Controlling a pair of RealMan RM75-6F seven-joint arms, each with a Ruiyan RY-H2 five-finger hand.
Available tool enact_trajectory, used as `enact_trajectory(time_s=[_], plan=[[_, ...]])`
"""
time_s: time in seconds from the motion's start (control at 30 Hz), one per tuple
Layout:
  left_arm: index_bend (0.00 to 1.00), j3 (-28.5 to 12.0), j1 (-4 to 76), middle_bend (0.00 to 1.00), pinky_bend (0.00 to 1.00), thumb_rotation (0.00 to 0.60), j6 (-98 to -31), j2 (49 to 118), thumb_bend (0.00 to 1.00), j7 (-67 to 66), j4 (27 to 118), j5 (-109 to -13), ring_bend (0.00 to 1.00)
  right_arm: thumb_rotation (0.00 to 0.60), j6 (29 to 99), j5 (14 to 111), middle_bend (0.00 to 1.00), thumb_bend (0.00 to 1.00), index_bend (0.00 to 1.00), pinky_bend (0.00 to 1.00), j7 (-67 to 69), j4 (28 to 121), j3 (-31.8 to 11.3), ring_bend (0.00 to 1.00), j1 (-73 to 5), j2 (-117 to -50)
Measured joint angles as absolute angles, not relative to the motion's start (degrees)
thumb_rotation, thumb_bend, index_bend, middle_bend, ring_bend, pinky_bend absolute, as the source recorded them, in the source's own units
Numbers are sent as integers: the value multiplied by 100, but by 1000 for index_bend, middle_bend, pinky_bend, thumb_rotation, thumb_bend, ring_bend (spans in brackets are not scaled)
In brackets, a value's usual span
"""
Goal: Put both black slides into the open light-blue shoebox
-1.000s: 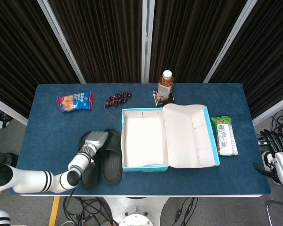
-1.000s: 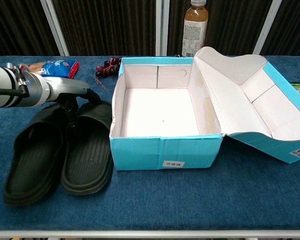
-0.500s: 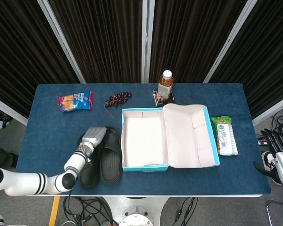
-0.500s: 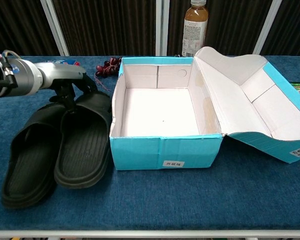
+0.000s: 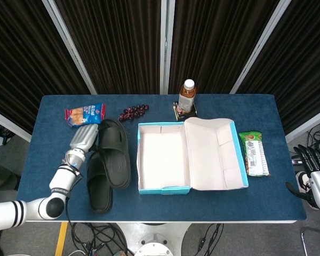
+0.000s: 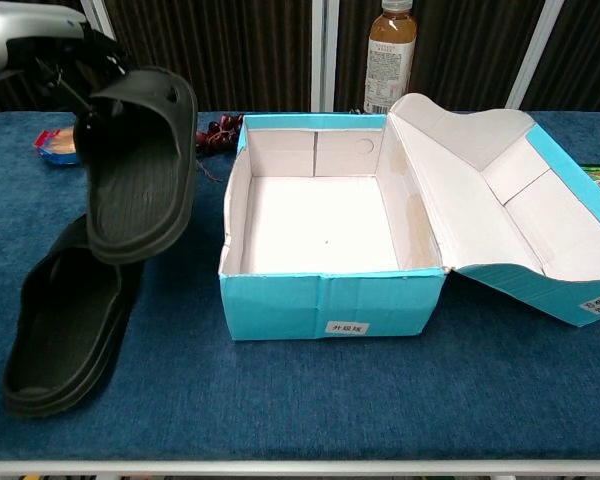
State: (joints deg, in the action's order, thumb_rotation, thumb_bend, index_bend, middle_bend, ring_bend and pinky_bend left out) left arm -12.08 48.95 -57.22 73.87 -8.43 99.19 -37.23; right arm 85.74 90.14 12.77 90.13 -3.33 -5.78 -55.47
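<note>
My left hand (image 5: 83, 138) grips one black slide (image 5: 115, 154) by its strap end and holds it in the air left of the light-blue shoebox (image 5: 165, 189). In the chest view that slide (image 6: 138, 168) hangs tilted, footbed toward the camera, from the left hand (image 6: 30, 22) at the top left. The second black slide (image 6: 66, 328) lies flat on the table, below and partly under the raised one. The shoebox (image 6: 330, 305) stands open and empty, with its lid (image 6: 515, 205) folded out to the right. My right hand (image 5: 311, 177) hangs off the table's right edge, holding nothing.
A drink bottle (image 5: 187, 95) stands just behind the box. A dark red bunch of grapes (image 5: 133, 112) and a snack bag (image 5: 85, 114) lie at the back left, close to the raised slide. A green packet (image 5: 255, 153) lies right of the lid.
My left hand has lifted one slide off the table and carried it up and back. The other slide stays on the table. The right hand has not moved.
</note>
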Motion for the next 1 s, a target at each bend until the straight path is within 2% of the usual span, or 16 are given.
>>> enact_trajectory(time_s=[0.23,0.4,0.6,0.9,1.0], plan=[[427,-1747,4659,407,764,600,-5528,7682,158,1261,9470,-4915,756,600,8521,9009,51,121,0,0,1103,9189,-336,0,-610,-5468],[421,-1993,4763,407,731,600,-5324,8462,156,2431,8478,-6093,723,600,8504,8959,51,121,0,0,973,9307,-327,0,-590,-5381],[412,-2084,5194,407,683,600,-5104,9439,135,2860,7220,-6756,701,600,8448,8879,51,121,0,0,912,9385,-336,0,-589,-5337],[412,-2146,5734,408,664,600,-5082,10532,130,3147,5858,-7113,696,600,8323,8786,50,121,0,0,901,9393,-374,0,-648,-5319],[412,-2129,5822,409,613,600,-5147,10838,130,3240,5482,-7196,696,600,8270,8758,51,121,0,0,900,9389,-383,0,-673,-5318]])
